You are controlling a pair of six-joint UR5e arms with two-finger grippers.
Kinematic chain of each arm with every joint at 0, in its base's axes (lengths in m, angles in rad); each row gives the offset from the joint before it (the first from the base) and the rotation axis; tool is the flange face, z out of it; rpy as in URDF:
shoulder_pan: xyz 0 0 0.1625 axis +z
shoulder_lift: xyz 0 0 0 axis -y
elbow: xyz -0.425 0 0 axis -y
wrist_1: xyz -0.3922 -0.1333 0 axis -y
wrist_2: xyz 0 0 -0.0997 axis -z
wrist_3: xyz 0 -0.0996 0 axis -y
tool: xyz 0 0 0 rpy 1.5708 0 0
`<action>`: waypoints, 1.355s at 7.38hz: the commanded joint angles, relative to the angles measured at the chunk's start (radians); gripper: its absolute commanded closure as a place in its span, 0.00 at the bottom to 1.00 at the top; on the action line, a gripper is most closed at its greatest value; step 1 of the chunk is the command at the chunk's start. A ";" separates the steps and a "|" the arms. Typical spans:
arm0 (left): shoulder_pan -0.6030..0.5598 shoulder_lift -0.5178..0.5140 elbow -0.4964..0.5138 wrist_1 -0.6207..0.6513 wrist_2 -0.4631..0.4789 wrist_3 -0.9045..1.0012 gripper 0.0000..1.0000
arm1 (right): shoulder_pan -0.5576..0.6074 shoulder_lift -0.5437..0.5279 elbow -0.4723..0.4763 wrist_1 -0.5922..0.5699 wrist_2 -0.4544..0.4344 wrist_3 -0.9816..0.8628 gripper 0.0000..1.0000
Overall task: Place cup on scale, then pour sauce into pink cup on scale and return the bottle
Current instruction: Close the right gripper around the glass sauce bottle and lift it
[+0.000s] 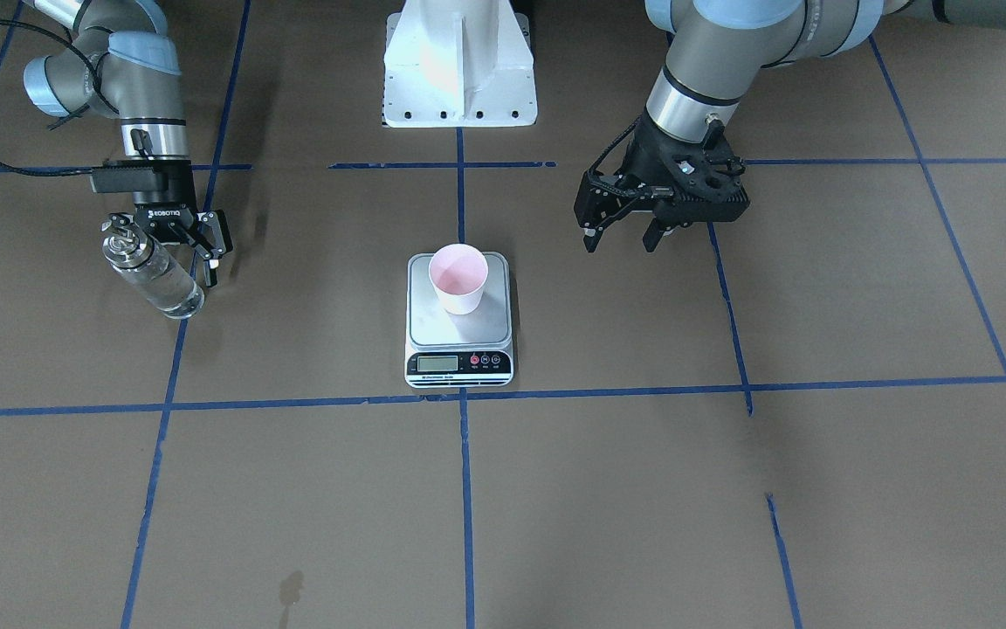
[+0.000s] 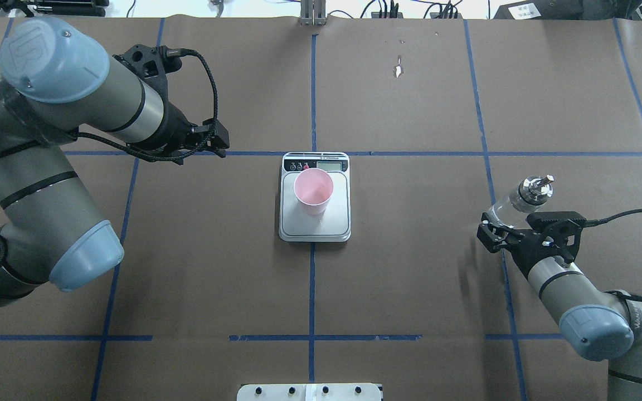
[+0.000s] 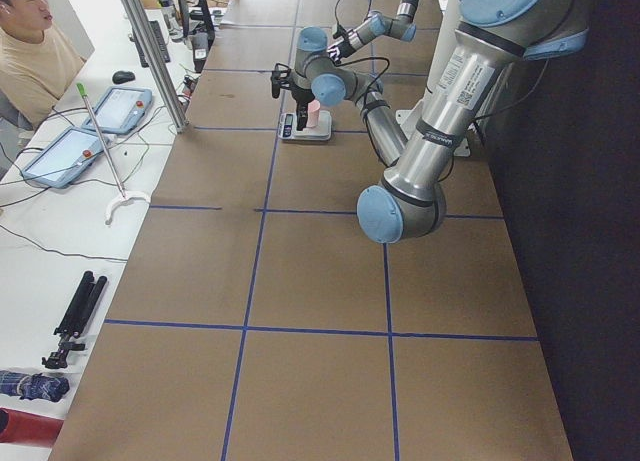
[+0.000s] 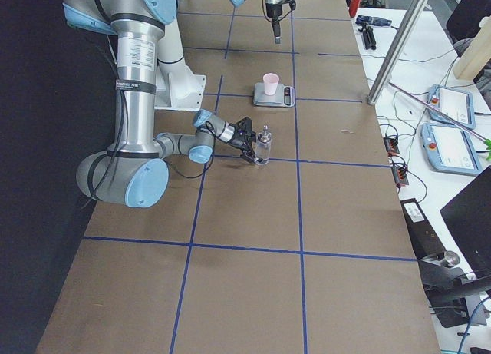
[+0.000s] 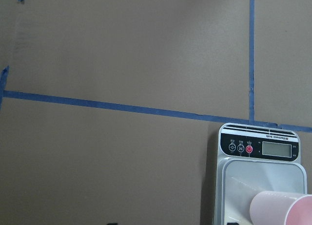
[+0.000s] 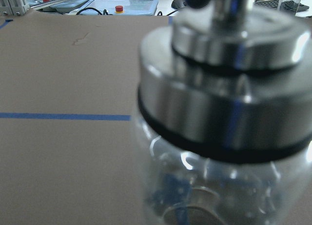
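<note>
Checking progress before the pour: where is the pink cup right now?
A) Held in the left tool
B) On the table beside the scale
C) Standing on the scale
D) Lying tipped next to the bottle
C: the cup stands upright on the steel platform of the scale.

Brown paper-covered tabletop (image 1: 293,489), gridded with blue tape lines (image 1: 817,161), is observed beneath the left pincer (image 1: 619,247); a white side bench (image 3: 40,231) is recorded beyond it.

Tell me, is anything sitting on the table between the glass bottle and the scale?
No. In the overhead view, only bare brown table lies between the bottle and the scale.
</note>
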 commanded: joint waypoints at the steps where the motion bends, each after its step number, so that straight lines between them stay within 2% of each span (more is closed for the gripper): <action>1: -0.001 -0.001 0.000 0.000 0.000 0.000 0.20 | 0.008 0.005 -0.012 0.002 -0.002 -0.009 0.05; 2: -0.001 -0.001 0.000 0.000 0.000 0.000 0.20 | 0.008 0.006 -0.012 0.005 -0.011 -0.009 0.10; 7: -0.001 -0.001 0.000 0.003 0.000 0.000 0.20 | 0.013 0.005 -0.021 0.041 -0.043 -0.015 0.14; 8: -0.001 -0.004 0.000 0.019 0.000 0.000 0.20 | 0.014 0.000 -0.021 0.041 -0.049 -0.015 0.19; 9: -0.001 -0.004 0.000 0.023 0.000 0.000 0.20 | 0.014 0.000 -0.021 0.041 -0.057 -0.015 0.31; 10: -0.001 -0.006 0.000 0.023 0.000 0.000 0.20 | 0.014 0.001 -0.019 0.043 -0.064 -0.015 0.69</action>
